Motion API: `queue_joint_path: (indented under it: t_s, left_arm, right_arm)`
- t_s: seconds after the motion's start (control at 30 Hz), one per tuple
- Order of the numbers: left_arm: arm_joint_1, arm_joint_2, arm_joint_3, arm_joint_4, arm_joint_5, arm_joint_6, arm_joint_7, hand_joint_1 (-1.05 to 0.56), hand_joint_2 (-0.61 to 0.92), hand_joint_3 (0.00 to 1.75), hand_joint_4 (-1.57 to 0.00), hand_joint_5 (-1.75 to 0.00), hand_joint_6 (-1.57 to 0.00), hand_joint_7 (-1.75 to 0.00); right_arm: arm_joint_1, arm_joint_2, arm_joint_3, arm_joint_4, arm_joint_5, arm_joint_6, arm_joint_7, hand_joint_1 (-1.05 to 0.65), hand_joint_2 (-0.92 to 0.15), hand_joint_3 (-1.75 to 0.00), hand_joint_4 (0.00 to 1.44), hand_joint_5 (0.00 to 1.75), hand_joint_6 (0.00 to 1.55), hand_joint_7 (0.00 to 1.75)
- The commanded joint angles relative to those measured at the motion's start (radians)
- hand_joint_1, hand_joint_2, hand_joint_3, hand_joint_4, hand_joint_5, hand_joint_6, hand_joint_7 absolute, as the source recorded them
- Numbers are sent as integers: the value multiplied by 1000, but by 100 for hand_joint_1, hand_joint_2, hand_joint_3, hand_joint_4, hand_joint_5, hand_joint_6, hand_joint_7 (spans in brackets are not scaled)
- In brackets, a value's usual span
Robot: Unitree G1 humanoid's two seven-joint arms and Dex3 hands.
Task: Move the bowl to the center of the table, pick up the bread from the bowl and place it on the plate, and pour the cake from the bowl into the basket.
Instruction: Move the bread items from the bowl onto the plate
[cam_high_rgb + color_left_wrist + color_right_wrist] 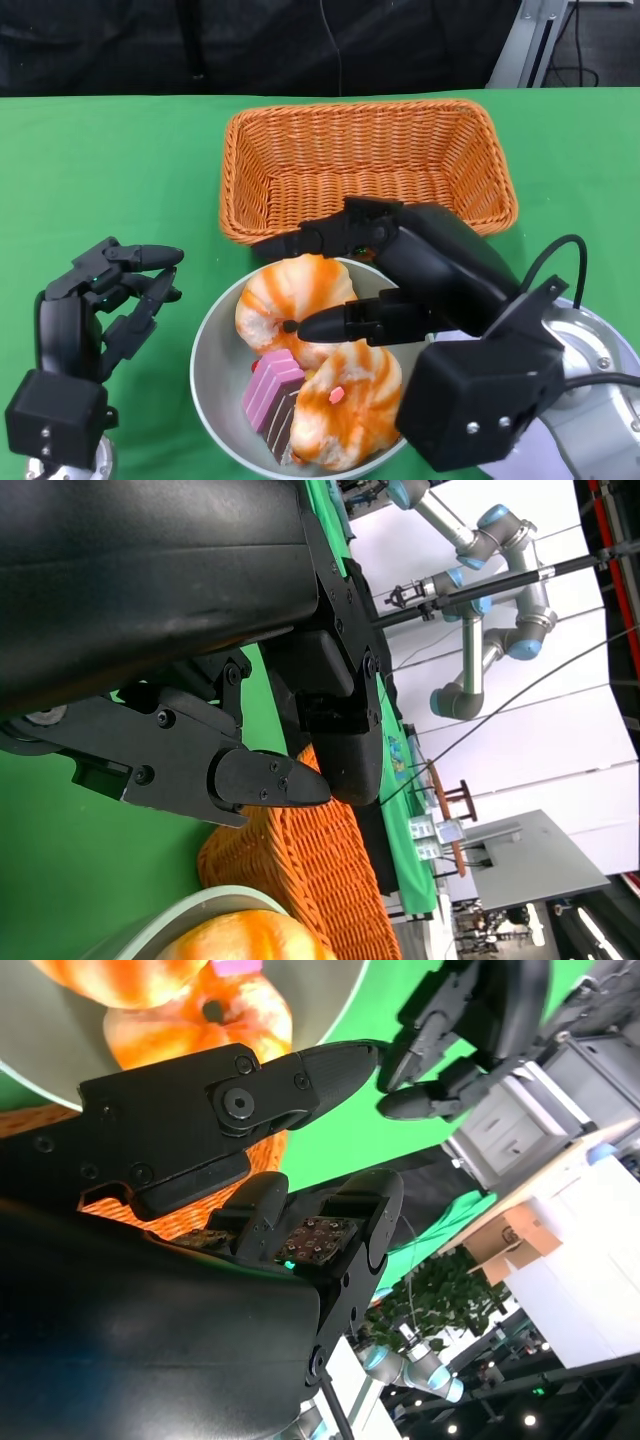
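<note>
The bowl (215, 385) is seen on the green worktop (110, 170), just in front of the wicker basket (365, 160) and roughly central between the two hands, so the first step can be judged done or nearly so. Two orange-striped bread rolls are found inside the bowl: the far bread (290, 300) and the near bread (345, 405), with the pink-and-brown cake (272, 395) wedged between them. Neither roll has been lifted out, and only part of the plate can be made out in the head view, so the transfer of bread is judged not yet done. The basket is seen to hold nothing, so the pouring of the cake is also left. The right hand (360, 290) is held over the bowl's far rim, its fingers apart, one reaching along the basket's near wall and another hovering above the far bread; nothing is gripped by it. The left hand (115, 295) is kept well apart from the bowl, on the worktop's left side, with its fingers loosely curled and apart around nothing.
</note>
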Motion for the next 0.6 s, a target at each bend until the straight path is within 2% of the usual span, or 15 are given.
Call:
queue_joint_path:
  t_s: [0.03, 0.2, 0.37, 0.47, 0.53, 0.6]
  left_arm:
    - [10, 9, -5, -10, 10, 4, 18, -26, 92, 26, -79, -126, -87, -84]
    - [-6, 2, -2, 28, -32, -37, -22, -27, 92, 25, -78, -125, -86, -84]
    - [-15, -1, 2, 49, -33, -41, -11, -26, 92, 27, -79, -138, -86, -87]
    - [-13, -4, 4, 47, -30, -32, 3, -26, 92, 27, -78, -141, -87, -88]
    - [-7, -11, 5, 35, -40, -17, -2, -25, 92, 26, -78, -142, -87, -89]
    - [-4, -13, 5, 30, -44, -11, -4, -25, 92, 26, -78, -141, -87, -90]
  right_arm:
    - [-28, -4, 11, 20, -35, -17, -25, -76, -92, -4, 69, 68, 75, 2]
    - [-35, -3, 30, 55, -92, -57, -82, -79, -92, -6, 64, 80, 76, 1]
    - [-34, 2, 51, 77, -164, -91, -153, -78, -91, -3, 61, 86, 76, 1]
    - [-32, 1, 68, 84, -217, -100, -195, -77, -90, -1, 61, 84, 76, 1]
    - [-27, 1, 82, 87, -263, -102, -226, -78, -90, 0, 62, 72, 74, 0]
    - [-25, 3, 86, 90, -280, -102, -238, -78, -90, 0, 63, 69, 73, 0]
